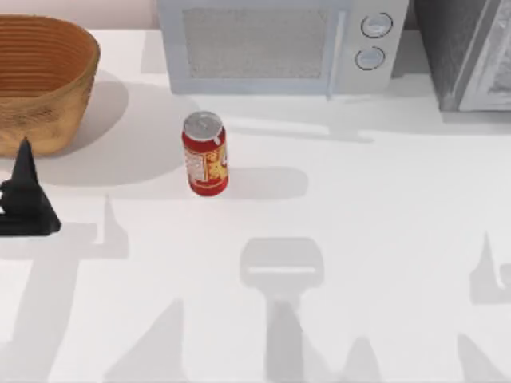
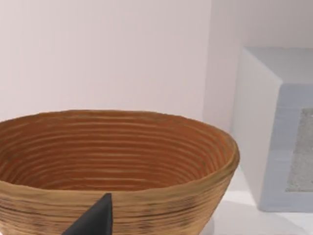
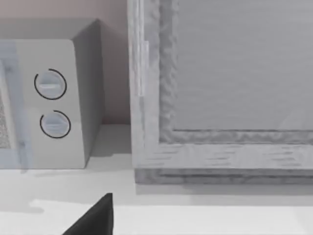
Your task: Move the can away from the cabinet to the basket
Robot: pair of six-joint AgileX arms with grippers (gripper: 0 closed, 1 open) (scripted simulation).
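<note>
We are looking at the can (image 1: 205, 153) standing upright on the table (image 1: 383, 239), between the basket (image 1: 44, 80) and the cabinet (image 1: 471, 52), apart from both. It is probably light, rigid and smooth, so mid-body is the place to grasp. Our left gripper (image 1: 26, 199) is hovering beside the basket; we cannot tell how its fingers stand.

Top view looks down at a slant on the worktop (image 1: 359, 239). Left wrist view faces the basket (image 2: 117, 156) closely, from above its rim. Right wrist view faces the cabinet (image 3: 220, 98) closely. All three views include the microwave (image 1: 279, 48).
</note>
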